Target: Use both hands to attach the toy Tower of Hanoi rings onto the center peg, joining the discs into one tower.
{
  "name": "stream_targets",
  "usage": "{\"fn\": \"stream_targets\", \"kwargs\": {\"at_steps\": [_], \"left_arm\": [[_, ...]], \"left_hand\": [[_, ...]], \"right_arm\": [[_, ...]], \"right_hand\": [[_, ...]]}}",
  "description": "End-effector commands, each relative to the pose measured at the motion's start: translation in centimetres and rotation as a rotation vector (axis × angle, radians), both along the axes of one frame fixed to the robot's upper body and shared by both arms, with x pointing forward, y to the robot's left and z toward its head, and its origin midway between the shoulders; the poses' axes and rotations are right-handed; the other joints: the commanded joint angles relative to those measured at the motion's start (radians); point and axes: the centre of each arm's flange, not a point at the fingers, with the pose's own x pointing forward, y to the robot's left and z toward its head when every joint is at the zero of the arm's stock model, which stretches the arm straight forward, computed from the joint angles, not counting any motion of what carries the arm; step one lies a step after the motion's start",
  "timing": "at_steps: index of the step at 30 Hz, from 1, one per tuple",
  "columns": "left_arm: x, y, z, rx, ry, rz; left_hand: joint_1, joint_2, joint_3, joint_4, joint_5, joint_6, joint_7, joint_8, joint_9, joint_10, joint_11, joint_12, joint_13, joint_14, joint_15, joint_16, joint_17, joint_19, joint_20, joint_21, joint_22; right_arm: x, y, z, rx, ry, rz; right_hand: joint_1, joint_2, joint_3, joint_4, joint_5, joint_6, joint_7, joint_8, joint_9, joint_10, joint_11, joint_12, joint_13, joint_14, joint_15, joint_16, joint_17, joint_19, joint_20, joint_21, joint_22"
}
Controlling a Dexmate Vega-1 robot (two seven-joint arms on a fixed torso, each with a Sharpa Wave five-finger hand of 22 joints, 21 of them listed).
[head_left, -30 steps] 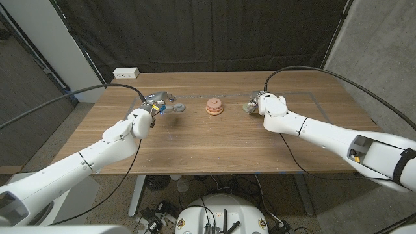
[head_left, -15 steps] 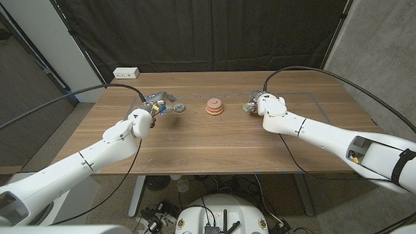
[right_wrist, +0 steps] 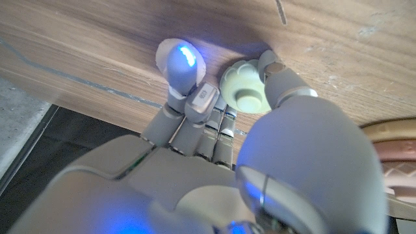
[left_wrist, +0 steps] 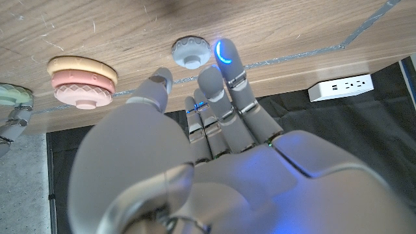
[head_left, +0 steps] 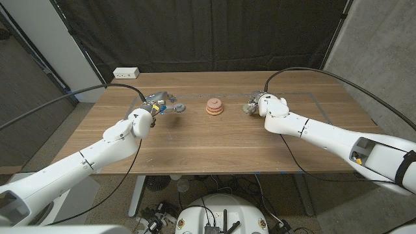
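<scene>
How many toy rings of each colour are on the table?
Grey ring: 1
Pale green ring: 1
Pink ring: 2
Yellow ring: 1
White ring: 1
Total: 6

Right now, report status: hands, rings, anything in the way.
Left hand open, fingers reaching at small grey ring on wooden table. Right hand pinching pale green ring. Pink-and-yellow stacked tower centre, path clear.
</scene>
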Motion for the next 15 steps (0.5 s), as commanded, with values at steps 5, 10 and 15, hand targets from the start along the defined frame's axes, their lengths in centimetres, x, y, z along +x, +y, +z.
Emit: {"fn": "stream_targets", "kwargs": {"at_steps": [5,10,15], "left_arm": [[-0.1,0.1,0.2,0.000,-0.005,0.000],[-0.2,0.1,0.2,0.003,-0.005,0.001],[-0.3,0.1,0.3,0.006,-0.005,0.001]], "left_hand": [[-0.003,0.004,0.006,0.002,0.005,0.011,-0.001,0.003,0.005,0.011,-0.004,0.001,0.004,0.002,-0.017,-0.002,0.000,-0.003,-0.103,0.005,0.001],[-0.004,0.003,0.008,0.001,0.005,0.012,-0.002,0.002,0.005,0.011,-0.003,0.000,0.005,0.001,-0.017,-0.003,-0.002,-0.003,-0.103,0.006,0.002],[-0.004,0.004,0.010,0.001,0.005,0.015,-0.003,0.002,0.006,0.012,-0.005,-0.001,0.007,-0.002,-0.017,-0.007,-0.007,-0.003,-0.103,0.007,0.001]], "right_arm": [[-0.8,-0.1,0.8,0.004,-0.019,0.016],[-1.0,-0.1,1.2,0.000,-0.021,0.013],[-1.4,-0.2,1.7,-0.004,-0.034,0.018]], "right_hand": [[0.018,0.040,0.010,0.001,0.007,0.131,-0.072,0.054,0.002,0.199,-0.096,0.001,0.021,0.020,-0.029,0.006,0.003,0.016,-0.022,-0.001,0.007],[0.018,0.045,0.011,0.002,0.008,0.134,-0.070,0.054,0.002,0.199,-0.096,-0.002,0.024,0.024,-0.028,0.007,0.003,0.018,-0.022,-0.002,0.008],[0.017,0.048,0.012,0.003,0.009,0.134,-0.068,0.055,0.001,0.201,-0.096,-0.004,0.025,0.027,-0.028,0.007,0.003,0.022,-0.022,-0.002,0.010]]}}
